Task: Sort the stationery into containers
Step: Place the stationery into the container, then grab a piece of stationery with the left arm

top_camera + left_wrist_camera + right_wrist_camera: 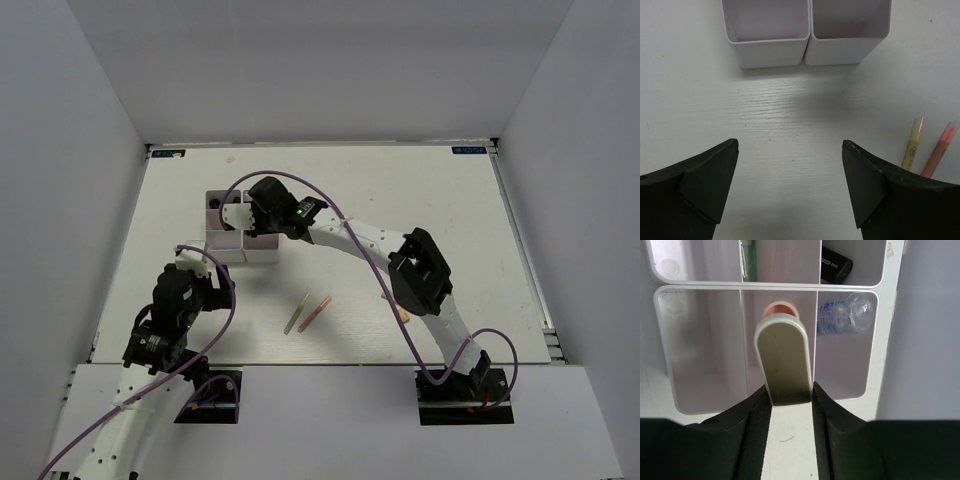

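Stationery sorting is mid-drop: the right gripper [788, 404] is clamped on a grey block [784, 357] above a compartment of the white organizer box [662, 340], which sits toward the tabletop's far-left. The next move, I judge, is to release it there. The left gripper [790, 185], jaws apart, hovers empty near the yellow pen [912, 145] and pink pen [939, 150] by the near edge.

Matt white counter [790, 130] with a faint wood-grain texture. Smooth, slightly glossy white plastic organizer box [772, 55]. Matt black plastic left fingers [705, 185]; black right fingers [755, 425] with finely ribbed inner faces. Smooth, satin-finished grey block [785, 360]. Shiny clear plastic bottle [845, 315]. Translucent plastic caps on the yellow pen [912, 150] and pink pen [938, 156].
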